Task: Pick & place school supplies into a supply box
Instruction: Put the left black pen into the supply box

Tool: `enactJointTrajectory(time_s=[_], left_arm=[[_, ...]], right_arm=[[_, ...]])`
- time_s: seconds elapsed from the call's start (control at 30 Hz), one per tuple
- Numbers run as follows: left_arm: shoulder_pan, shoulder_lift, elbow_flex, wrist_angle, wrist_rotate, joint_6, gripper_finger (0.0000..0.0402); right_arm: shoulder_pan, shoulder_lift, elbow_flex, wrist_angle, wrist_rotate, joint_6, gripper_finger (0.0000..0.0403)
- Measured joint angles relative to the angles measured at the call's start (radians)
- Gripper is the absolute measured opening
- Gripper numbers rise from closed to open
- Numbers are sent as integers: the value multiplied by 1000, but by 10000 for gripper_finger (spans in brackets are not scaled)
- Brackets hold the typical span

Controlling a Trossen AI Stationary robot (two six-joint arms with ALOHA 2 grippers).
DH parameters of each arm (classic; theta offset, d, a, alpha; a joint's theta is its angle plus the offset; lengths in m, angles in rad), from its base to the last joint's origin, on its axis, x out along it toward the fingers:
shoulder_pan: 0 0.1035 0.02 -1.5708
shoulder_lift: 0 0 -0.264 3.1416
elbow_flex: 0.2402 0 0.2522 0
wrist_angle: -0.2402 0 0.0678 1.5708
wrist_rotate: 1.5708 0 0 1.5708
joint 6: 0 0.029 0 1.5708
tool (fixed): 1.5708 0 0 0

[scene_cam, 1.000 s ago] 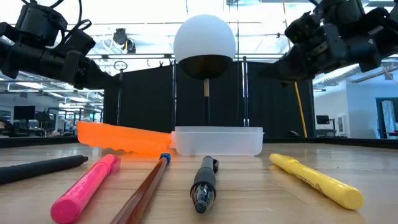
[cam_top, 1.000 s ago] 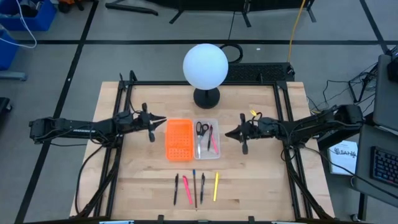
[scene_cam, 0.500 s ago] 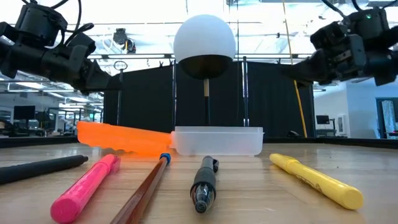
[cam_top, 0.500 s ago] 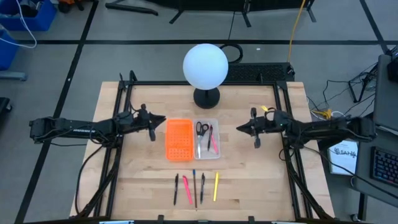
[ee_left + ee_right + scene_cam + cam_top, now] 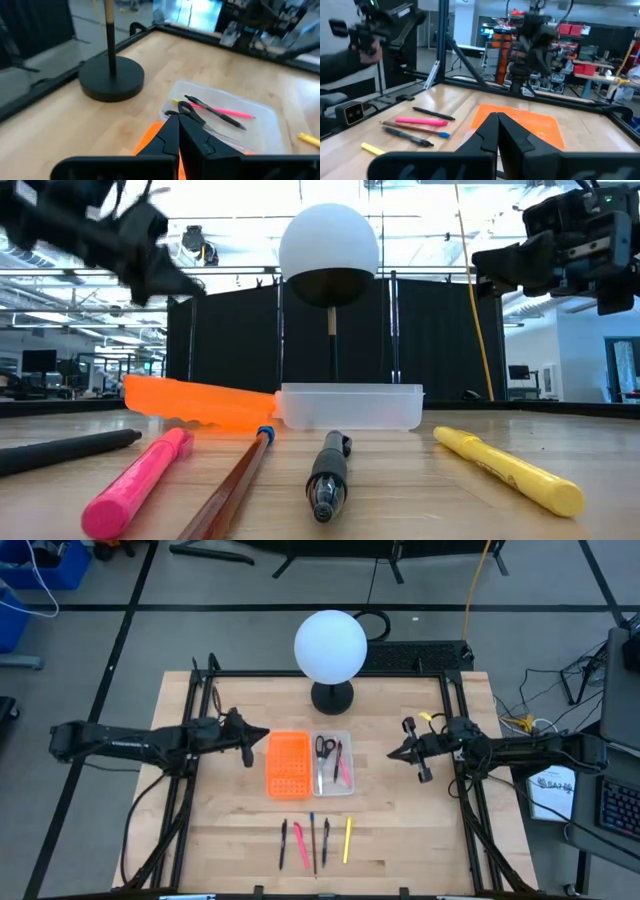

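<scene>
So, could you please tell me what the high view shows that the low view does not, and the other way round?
Only the high view shows inside the supply box: scissors and two pens. Only the low view shows the orange perforated tray tilted, one edge raised. Both show the white globe lamp and the loose row of pens, the yellow pen among them. Both grippers, left and right, hang shut above the table.

Grey floor (image 5: 90, 660) with dark seams around wooden table (image 5: 420, 830); black curtains (image 5: 420, 350) behind, bright ceiling lights (image 5: 230, 200) overhead.
</scene>
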State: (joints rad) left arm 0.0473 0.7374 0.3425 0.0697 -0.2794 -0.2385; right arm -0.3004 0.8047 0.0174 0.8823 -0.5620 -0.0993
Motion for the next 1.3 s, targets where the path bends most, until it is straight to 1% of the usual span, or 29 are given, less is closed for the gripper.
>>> enactJointTrajectory(time_s=[0.1, 0.17, 0.27, 0.3, 0.37, 0.43, 0.5, 0.63, 0.7, 0.77, 0.83, 0.93, 1.0, 1.07, 1.17, 1.3], left_arm=[[-163, 48, 201, -259, -194, -48, 5], [-279, 103, 336, -427, -315, -142, 4], [-443, 221, 520, -673, -445, -398, 4], [-491, 270, 578, -746, -469, -493, 3], [-579, 377, 678, -876, -478, -675, 3], [-646, 494, 772, -989, -444, -839, 3], [-689, 617, 865, -1096, -353, -989, 3], [-736, 860, 1034, -1309, -159, -1290, 2], [-749, 968, 1105, -1371, -77, -1395, 2], [-759, 1061, 1163, -1394, -19, -1466, 2], [-765, 1141, 1218, -1389, 16, -1505, 4], [-765, 1238, 1284, -1374, 41, -1561, 16], [-757, 1283, 1312, -1370, 62, -1560, 28], [-747, 1313, 1331, -1357, 86, -1517, 42], [-739, 1329, 1333, -1292, 111, -1449, 72], [-737, 1332, 1331, -1250, 77, -1464, 126]], right_arm=[[0, 0, -1, -3, -17, -23, 0], [0, 0, -1, -4, -17, -36, 0], [0, 0, -2, -3, -17, -50, 0], [0, 0, -2, 0, -16, -51, 0], [0, 0, -2, 13, -16, -52, 0], [0, 0, -2, 26, -16, -52, 0], [0, 0, -2, 28, -16, -52, 0], [0, 0, -2, 31, -16, -52, 0], [0, 0, -2, 32, -16, -52, 0], [0, 0, -2, 33, -16, -50, 0], [0, 0, -2, 33, -16, -20, 0], [0, 1, -2, 37, -16, 21, 0], [0, 1, -2, 59, -16, 34, 0], [0, 0, -2, 78, -16, 35, 0], [0, 1, -2, 82, -16, 35, 0], [0, 1, -2, 78, -16, 35, 0]])
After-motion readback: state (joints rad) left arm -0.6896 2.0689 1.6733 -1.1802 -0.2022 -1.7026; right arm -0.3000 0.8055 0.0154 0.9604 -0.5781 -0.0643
